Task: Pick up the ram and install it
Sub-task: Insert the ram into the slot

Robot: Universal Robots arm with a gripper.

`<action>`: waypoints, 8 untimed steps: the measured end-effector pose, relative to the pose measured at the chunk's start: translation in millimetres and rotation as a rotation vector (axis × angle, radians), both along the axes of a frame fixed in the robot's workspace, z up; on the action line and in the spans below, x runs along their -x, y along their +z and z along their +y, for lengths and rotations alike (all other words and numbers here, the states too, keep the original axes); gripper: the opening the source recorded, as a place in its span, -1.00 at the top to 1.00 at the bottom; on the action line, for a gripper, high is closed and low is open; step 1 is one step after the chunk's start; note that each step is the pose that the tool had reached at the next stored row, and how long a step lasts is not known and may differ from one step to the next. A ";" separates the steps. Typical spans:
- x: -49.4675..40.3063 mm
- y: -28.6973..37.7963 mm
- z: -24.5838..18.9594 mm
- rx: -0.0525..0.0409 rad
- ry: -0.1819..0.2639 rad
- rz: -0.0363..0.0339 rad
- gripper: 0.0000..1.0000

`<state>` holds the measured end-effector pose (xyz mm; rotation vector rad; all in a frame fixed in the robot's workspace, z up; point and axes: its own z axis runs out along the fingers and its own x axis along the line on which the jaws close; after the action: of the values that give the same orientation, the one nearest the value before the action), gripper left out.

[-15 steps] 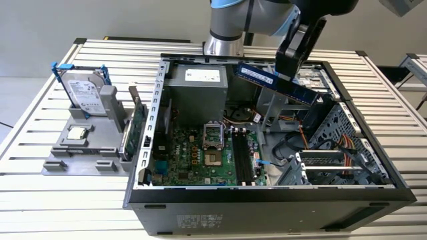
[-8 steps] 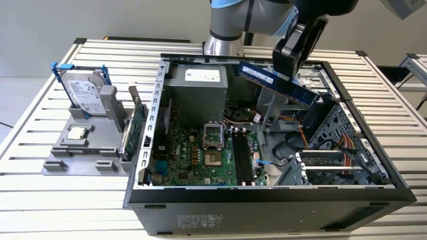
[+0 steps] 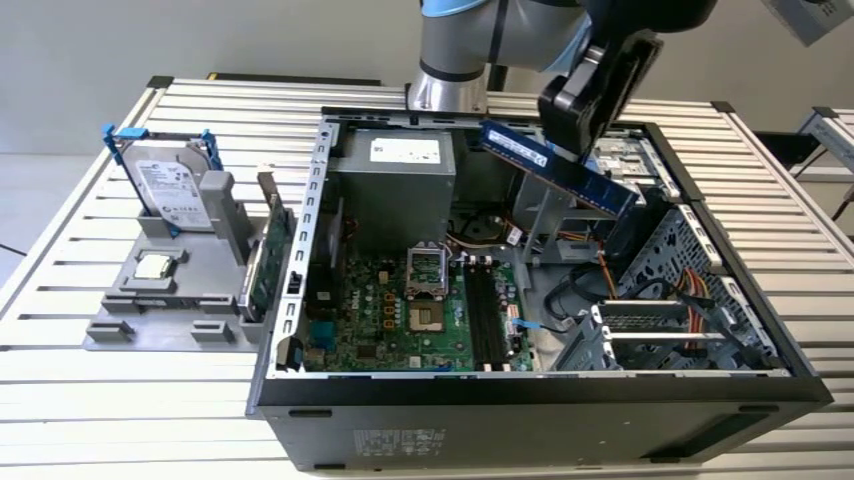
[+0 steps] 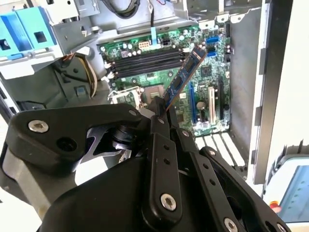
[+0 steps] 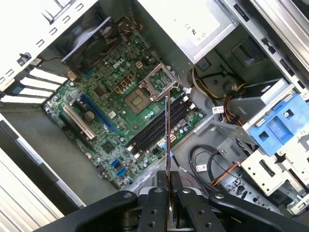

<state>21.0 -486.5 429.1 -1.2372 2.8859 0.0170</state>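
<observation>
A slatted metal surface [image 3: 107,400] carries an open computer case [image 3: 534,400] lying on its side, with a grey holder [image 3: 160,310] just beside the case on the exterior view's left; the holder carries a silver hard drive [image 3: 171,190] and a green card [image 3: 274,265]. The tool [image 3: 587,125] is closed on the ram [image 3: 554,165], gripping it near its middle, and the dark-blue stick juts out tilted above the case, over the drive cage and near the power supply [image 3: 394,190]. In the first wrist view the ram [image 5: 167,140] appears edge-on between the fingers [image 5: 157,212], hanging above the black memory slots [image 5: 159,123] on the green motherboard [image 5: 111,116] but well apart from them; in the second wrist view the ram [image 4: 183,79] points at the slots [image 4: 145,60]. The likely risks, as I judge it: the stick is held only near its middle, so it could pivot in the grip; if it comes down skewed to a slot, its edge may land on the latches or neighbouring parts rather than seat, and the cables beside the case's cage could snag it.
</observation>
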 end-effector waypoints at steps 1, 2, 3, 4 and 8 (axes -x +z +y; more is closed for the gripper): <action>0.0 -0.1 0.0 0.0000 -0.010 0.0000 1.00; 0.0 -0.1 0.0 -0.0001 -0.020 0.0000 1.00; 0.0 -0.1 0.0 -0.0001 -0.030 0.0000 1.00; 0.0 -0.2 0.0 0.0000 -0.039 0.0000 1.00; 0.0 -0.4 0.0 0.0000 -0.080 0.0000 1.00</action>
<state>21.0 -486.5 428.7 -1.1199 2.9329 0.0169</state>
